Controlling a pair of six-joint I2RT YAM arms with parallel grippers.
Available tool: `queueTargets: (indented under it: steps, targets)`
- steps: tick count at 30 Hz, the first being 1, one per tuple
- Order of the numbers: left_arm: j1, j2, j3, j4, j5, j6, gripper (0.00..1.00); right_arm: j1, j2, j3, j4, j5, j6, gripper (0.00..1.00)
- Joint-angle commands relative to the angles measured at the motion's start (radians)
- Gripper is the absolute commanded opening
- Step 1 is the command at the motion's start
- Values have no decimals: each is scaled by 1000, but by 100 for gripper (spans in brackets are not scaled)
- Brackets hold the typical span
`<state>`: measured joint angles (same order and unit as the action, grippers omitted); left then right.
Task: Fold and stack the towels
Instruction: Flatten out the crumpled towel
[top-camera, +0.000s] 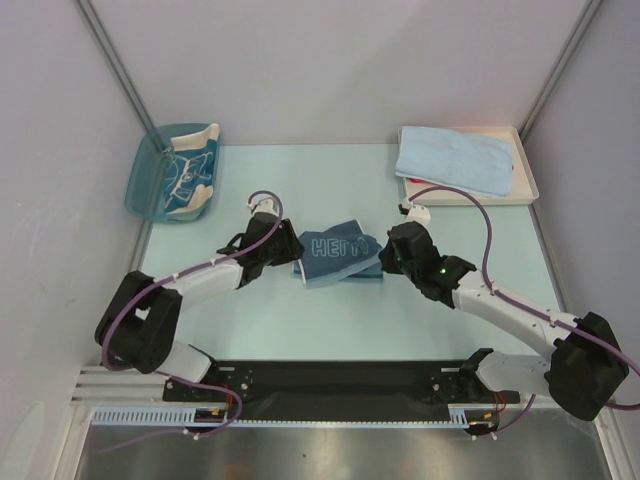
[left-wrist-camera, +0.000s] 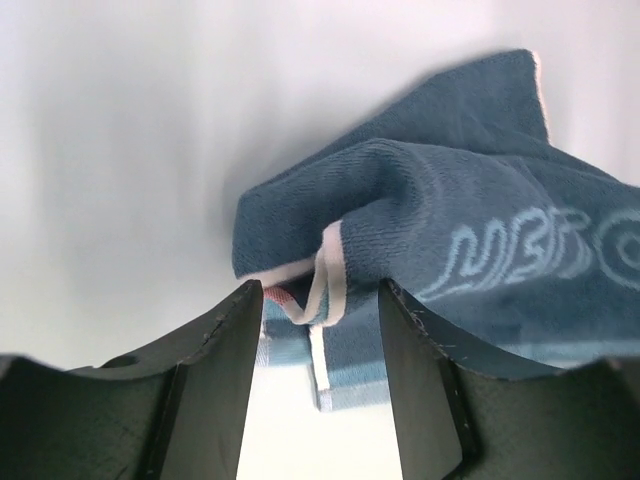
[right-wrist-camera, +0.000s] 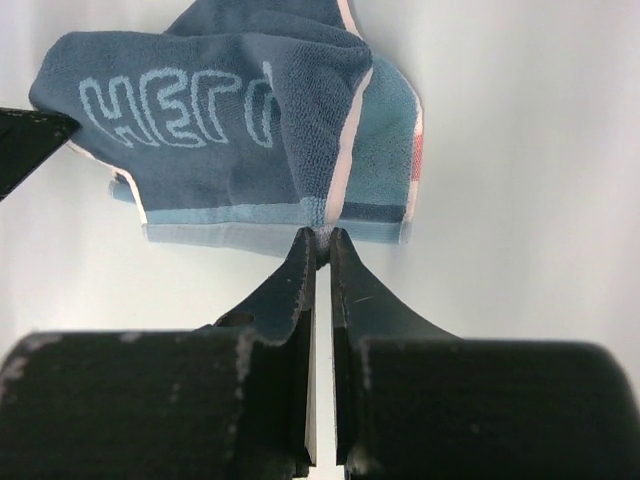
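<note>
Pale table (top-camera: 300, 320); dark-blue towel (top-camera: 338, 255) lengthwise left-right; left pincer (left-wrist-camera: 320, 292) apart, right pincer (right-wrist-camera: 320, 240) tight on its hem.

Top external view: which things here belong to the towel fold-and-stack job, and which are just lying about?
Job:
- dark-blue lettered towel, table centre
- light-blue towel, on the tray
- beige-and-teal towel, in the bin

Just lying about:
- translucent blue bin, far left
- cream tray, far right

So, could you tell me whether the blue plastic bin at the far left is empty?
No, a beige and teal towel lies bunched inside the blue bin in the top view.
</note>
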<state>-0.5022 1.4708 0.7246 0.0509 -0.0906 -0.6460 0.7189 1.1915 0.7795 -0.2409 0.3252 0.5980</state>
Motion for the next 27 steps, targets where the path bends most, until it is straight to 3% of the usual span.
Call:
queueTargets:
  steps: [1, 8, 12, 17, 27]
  targets:
    - [5, -99, 6, -37, 43, 39, 56, 7, -13, 6, 3, 26, -14, 0]
    - [-7, -257, -114, -68, 77, 26, 61, 5, -1, -6, 23, 21, -10, 0]
    - [-128, -264, -134, -91, 39, -6, 59, 5, 3, -3, 25, 21, -12, 0]
    - [-183, -215, -195, 1, 35, -90, 56, 5, 0, -2, 22, 20, -12, 0]
    - [-194, -43, -134, 18, 6, -107, 55, 5, -7, -6, 12, 21, -9, 0]
